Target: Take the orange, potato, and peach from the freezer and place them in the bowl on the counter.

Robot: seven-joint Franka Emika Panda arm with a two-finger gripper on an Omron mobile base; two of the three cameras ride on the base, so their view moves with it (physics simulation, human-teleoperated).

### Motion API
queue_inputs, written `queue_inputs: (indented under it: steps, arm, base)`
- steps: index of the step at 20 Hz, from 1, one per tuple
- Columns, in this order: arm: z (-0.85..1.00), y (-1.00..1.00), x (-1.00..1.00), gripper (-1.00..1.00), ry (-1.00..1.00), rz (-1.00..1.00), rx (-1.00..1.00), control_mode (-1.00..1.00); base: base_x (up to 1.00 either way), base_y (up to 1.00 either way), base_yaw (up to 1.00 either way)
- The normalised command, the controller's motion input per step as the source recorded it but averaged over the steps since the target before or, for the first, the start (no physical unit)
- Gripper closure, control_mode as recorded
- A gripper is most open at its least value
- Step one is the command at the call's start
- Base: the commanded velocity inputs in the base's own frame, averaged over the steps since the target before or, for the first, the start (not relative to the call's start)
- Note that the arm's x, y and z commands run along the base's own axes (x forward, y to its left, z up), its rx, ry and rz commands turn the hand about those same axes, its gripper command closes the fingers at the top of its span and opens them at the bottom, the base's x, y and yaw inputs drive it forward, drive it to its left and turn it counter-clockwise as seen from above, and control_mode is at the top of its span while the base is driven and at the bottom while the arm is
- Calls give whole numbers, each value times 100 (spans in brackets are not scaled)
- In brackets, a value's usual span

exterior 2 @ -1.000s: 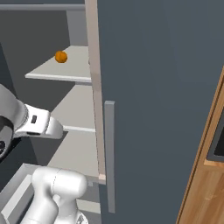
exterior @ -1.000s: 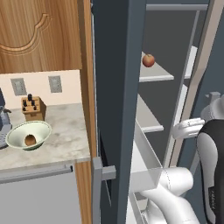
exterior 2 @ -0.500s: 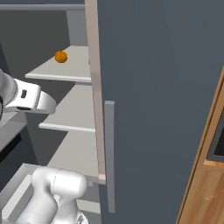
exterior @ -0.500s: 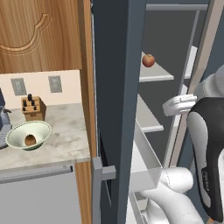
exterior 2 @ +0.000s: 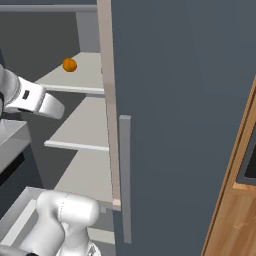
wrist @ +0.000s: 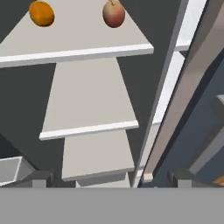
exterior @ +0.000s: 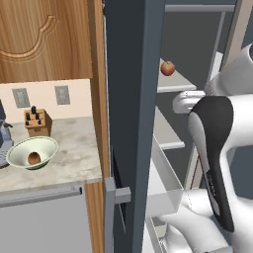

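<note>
The potato (exterior: 33,158) already lay in the bowl (exterior: 20,149) on the counter (exterior: 74,153), at about eight o'clock in the left base view, so two things were left in the freezer (exterior 2: 165,100). In the hand view the orange (wrist: 41,13) sat at eleven o'clock and the peach (wrist: 113,14) at twelve, both on the top shelf (wrist: 74,48) and well apart from each other; the peach also showed at one o'clock in the left base view, the orange at ten o'clock in the right one. The gripper (wrist: 109,178) hung released, its jaws spread wide with nothing between them, low before the shelves and well short of either fruit. By my reckoning the arm was on its way up to fetch the second item. The risks looked plain: both fruits were round and free on a smooth shelf, so a finger meeting one off-centre could roll it toward the back or off the shelf's front lip. The open door's edge stood close at three o'clock in the hand view, and a wide swing might strike it or the shelf front.
</note>
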Motion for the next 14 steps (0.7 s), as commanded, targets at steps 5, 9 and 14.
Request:
queue_inputs:
  steps: [5,9,14]
  arm:
    - [2,0,66,-100,-6,-9,4,-100]
    - [6,0,46,-100,-11,-10,1,-100]
    - [6,0,30,-100,-18,-7,0,-100]
  base:
    - [0,0,0]
    - [0,0,0]
    - [0,0,0]
